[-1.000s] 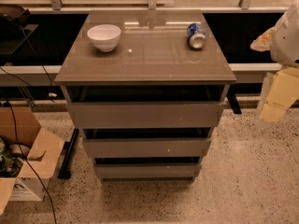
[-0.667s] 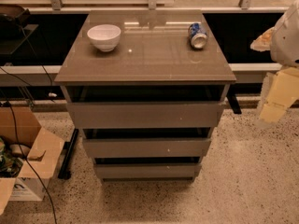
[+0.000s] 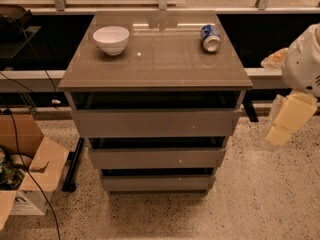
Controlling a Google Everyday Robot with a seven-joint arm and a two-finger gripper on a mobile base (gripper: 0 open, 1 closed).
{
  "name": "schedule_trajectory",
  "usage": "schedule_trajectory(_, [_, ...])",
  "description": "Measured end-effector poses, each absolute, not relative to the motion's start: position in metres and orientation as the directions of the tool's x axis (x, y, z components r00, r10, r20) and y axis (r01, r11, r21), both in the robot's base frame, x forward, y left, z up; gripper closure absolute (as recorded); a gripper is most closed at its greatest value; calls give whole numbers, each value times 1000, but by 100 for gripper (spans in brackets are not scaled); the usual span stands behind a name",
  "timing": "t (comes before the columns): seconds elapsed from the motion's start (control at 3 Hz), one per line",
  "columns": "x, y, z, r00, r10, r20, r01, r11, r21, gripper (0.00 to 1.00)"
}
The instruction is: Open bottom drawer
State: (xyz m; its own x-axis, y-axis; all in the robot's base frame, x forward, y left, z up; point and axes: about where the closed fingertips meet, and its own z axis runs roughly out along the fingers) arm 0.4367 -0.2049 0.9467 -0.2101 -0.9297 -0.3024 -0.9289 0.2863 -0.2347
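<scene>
A grey-brown cabinet (image 3: 155,59) with three handleless drawers stands in the middle of the camera view. The bottom drawer (image 3: 157,183) is the narrowest front, lowest of the three, with a dark gap above it. Above it are the middle front (image 3: 157,157), which has a small white speck, and the widest top front (image 3: 155,122). My gripper (image 3: 286,121) hangs at the right edge of the view, pale yellow under a white arm housing. It is beside the cabinet's right side at about the top drawer's height, apart from it and holding nothing.
A white bowl (image 3: 111,39) and a blue can (image 3: 210,37) on its side sit on the cabinet top. An open cardboard box (image 3: 27,171) with cables stands on the floor at the left. A black stand leg (image 3: 73,165) lies beside the cabinet. A grey rail (image 3: 30,79) runs behind.
</scene>
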Motion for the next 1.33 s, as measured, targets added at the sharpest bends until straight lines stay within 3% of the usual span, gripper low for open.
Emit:
schedule_trajectory(0.67, [436, -196, 873, -260, -874, -411, -923, 350, -161, 0])
schedule_trajectory(1.0, [435, -198, 819, -329, -852, -407, -926, 376, -37, 0])
schedule_trajectory(1.33, [435, -198, 814, -333, -850, -407, -926, 376, -26, 0])
